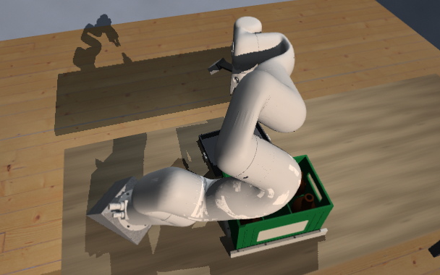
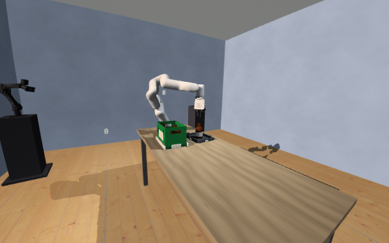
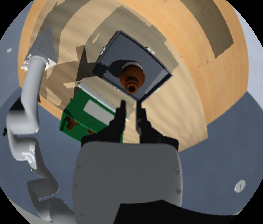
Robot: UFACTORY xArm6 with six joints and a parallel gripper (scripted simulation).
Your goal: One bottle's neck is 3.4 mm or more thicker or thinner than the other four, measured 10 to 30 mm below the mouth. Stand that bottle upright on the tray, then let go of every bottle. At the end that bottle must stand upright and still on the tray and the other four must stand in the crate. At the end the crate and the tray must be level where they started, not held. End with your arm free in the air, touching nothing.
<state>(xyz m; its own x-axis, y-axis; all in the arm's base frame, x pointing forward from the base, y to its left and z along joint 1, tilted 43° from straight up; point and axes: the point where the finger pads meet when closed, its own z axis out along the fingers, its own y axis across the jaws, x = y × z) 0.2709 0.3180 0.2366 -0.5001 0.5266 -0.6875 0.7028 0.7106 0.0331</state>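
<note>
A brown bottle (image 2: 199, 129) (image 3: 132, 76) with a pale band stands upright on the dark tray (image 1: 208, 145) (image 3: 154, 67). My gripper (image 2: 199, 114) (image 3: 131, 106) is above the bottle, clear of its mouth. Its fingers are close together with a narrow, empty gap between them. The green crate (image 1: 320, 216) (image 2: 177, 140) (image 3: 75, 106) stands level beside the tray. Brown bottles (image 1: 306, 203) (image 2: 176, 131) (image 3: 72, 125) show inside it, but my arm and the crate walls hide part of the inside, so I cannot count them all. Neck thicknesses cannot be compared here.
Pale rails (image 1: 280, 243) lie along the crate's foot. My arm (image 1: 258, 159) (image 2: 180, 85) reaches over crate and tray in the top view. The wooden table (image 2: 235, 179) extends beyond them. Another small black arm (image 2: 11, 97) stands on a pedestal far off.
</note>
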